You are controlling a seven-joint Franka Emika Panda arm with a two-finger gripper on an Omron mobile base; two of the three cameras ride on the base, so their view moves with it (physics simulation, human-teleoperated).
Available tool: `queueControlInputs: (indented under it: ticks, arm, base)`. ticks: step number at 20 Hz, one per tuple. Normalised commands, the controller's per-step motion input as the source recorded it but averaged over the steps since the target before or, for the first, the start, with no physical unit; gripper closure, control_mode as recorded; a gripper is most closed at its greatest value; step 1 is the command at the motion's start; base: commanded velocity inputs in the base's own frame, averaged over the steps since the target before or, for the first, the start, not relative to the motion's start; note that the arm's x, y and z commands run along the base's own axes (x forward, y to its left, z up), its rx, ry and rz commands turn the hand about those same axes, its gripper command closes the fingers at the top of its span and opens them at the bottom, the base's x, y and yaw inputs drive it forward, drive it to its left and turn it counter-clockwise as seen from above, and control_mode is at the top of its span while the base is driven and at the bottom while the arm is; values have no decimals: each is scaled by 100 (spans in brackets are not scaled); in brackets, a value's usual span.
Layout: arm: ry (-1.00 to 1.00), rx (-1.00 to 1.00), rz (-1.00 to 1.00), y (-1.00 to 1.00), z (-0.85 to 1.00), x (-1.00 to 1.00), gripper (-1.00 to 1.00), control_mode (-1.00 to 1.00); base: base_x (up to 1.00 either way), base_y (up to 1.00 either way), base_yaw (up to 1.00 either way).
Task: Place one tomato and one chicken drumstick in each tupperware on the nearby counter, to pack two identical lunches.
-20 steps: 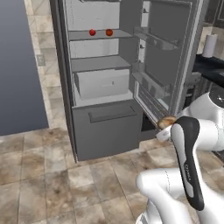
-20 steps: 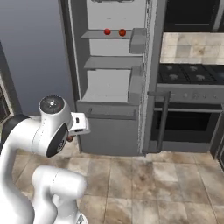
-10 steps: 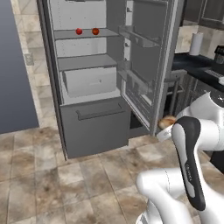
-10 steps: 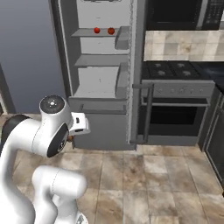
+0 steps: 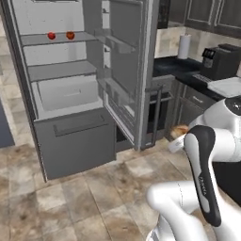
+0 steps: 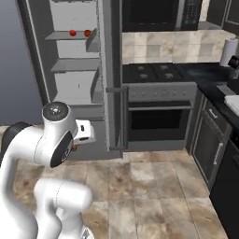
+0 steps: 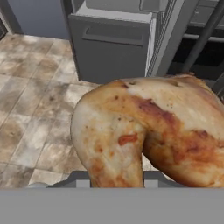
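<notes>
Left base view: fridge [image 5: 80, 89] door open, two tomatoes [image 5: 51, 36] on a shelf, upper left. Drumstick [image 5: 179, 131] peeks out at centre right beside the white arm, carried by the claw. One tupperware [image 5: 228, 86] on the table [image 5: 175, 66] at the right edge; its contents not visible

Right base view: tomatoes [image 6: 72, 33] upper left in the fridge [image 6: 74, 70]; stove [image 6: 156, 73] centre; tray corner [image 6: 233, 102] at right edge

Hand view: drumstick [image 7: 153, 131] close up, claw clenched on it

Judgement: early stage, drumstick in transit, tomatoes not yet fetched; second drumstick's place cannot be told
</notes>
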Motion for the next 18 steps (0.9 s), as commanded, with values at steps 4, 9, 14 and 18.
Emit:
queueControlInputs:
  ticks: [4,9,14,18]
  arm:
    - [0,0,0,0,0,0,100,100]
    - [0,0,0,0,0,0,100,100]
    - [0,0,0,0,0,0,100,100]
    - [0,0,0,0,0,0,100,100]
  base:
    - [0,-63,-34]
    - [9,-57,-37]
    - [19,-55,-41]
    - [29,-56,-41]
